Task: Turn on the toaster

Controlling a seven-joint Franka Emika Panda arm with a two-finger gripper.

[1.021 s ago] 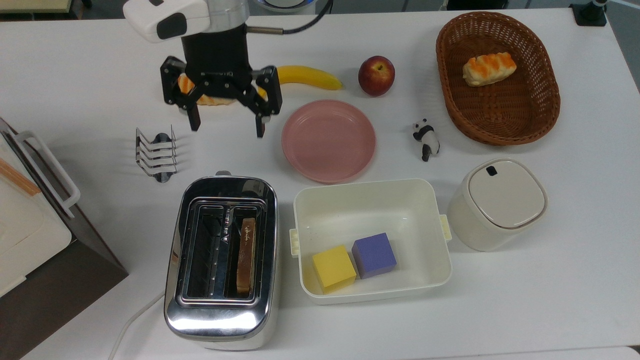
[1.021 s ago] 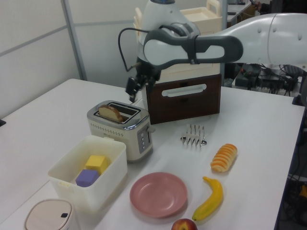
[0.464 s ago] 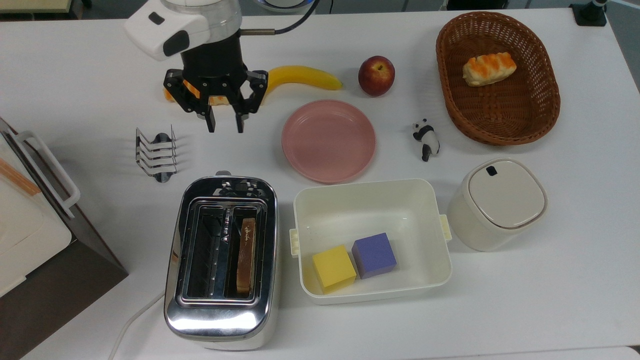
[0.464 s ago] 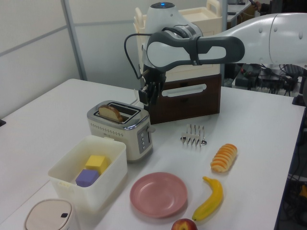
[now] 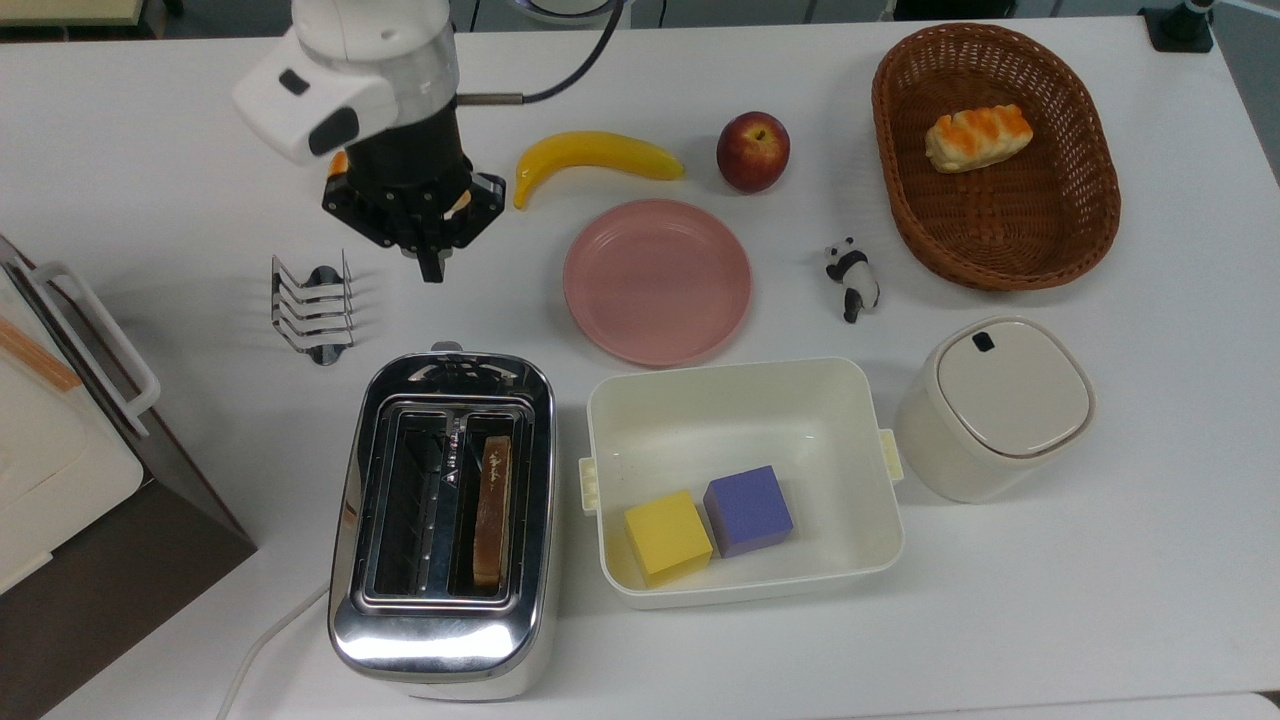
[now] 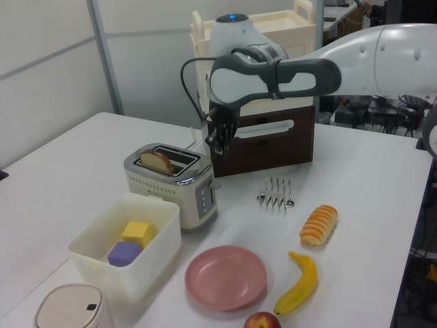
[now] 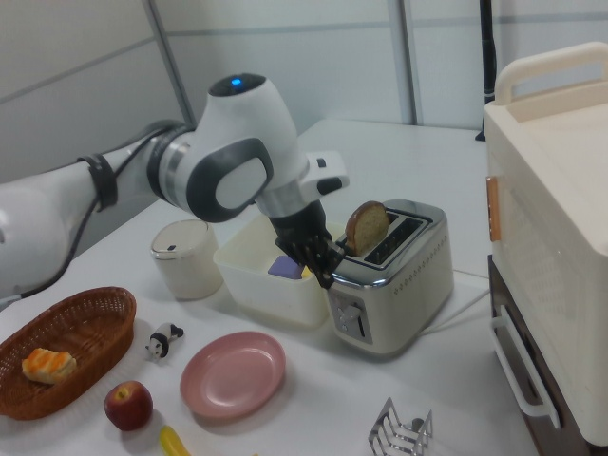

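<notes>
The chrome two-slot toaster [image 5: 440, 640] stands at the table's front in the top view, with a white cord trailing off its lower left. A slice of toast [image 5: 492, 510] sits upright in the slot on the top view's right. My gripper [image 5: 432, 270] hangs above the table just past the toaster's far end, fingers pressed together with nothing between them. In the left view the gripper [image 6: 217, 147] is above the toaster's [image 6: 174, 181] control end. In the right view the gripper [image 7: 326, 275] is close to the upper corner of the toaster [image 7: 399, 275].
A wire toast rack [image 5: 312, 305] stands at the gripper's left in the top view, a pink plate [image 5: 656, 281] at its right. A white bin [image 5: 745, 400] with two cubes sits beside the toaster. Banana [image 5: 597, 153], apple [image 5: 752, 150], basket [image 5: 995, 240], canister [image 5: 992, 405] and boxy appliance [image 5: 60, 440] surround them.
The gripper's fingers have gone from wide open to shut. The gripper has turned and moved slightly toward the toaster's control end.
</notes>
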